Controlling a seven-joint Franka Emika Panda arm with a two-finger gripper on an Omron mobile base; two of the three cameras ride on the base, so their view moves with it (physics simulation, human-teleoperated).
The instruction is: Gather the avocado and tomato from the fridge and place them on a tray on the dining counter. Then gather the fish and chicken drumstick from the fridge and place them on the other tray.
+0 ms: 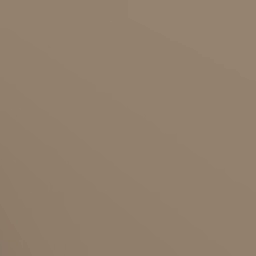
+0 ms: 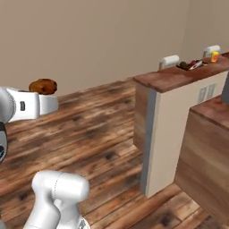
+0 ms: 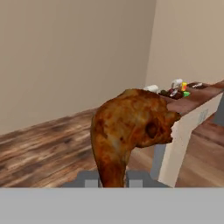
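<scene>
In the hand: the chicken drumstick (image 3: pixel 129 131) is being gripped by its narrow bone end, meaty end pointing away from the camera.
Hand (image 3: pixel 112 180): two dark tips are closing on either side of the drumstick's lower end, clamped tight on it; in the right base view the tips themselves are hiding behind the arm.
Drumstick, right base view: the brown roasted piece (image 2: pixel 43 86) is showing just above the end of the white arm (image 2: pixel 27 105), at the left edge, held up off the floor.
Dining counter: the reddish-brown wood top (image 2: pixel 179 77) is sitting to the right, well apart from the drumstick, on a pale end panel; in the hand view it is lying behind and to the right of the drumstick (image 3: pixel 197 97).
On the counter: small things are standing at its far end, among them a dark tray-like shape (image 2: pixel 190 65) and an orange-yellow item (image 2: pixel 214 57); they are too small to identify. In the hand view red, yellow and green bits are showing there.
Stools: two white cushions (image 2: pixel 169 61) are peeking above the far edge of the counter.
Floor: dark wood planks (image 2: pixel 98 129) are running under the arm.
Wall: a plain beige surface (image 2: pixel 89 40) is standing behind everything; the left base view is looking at flat beige (image 1: pixel 128 128).
</scene>
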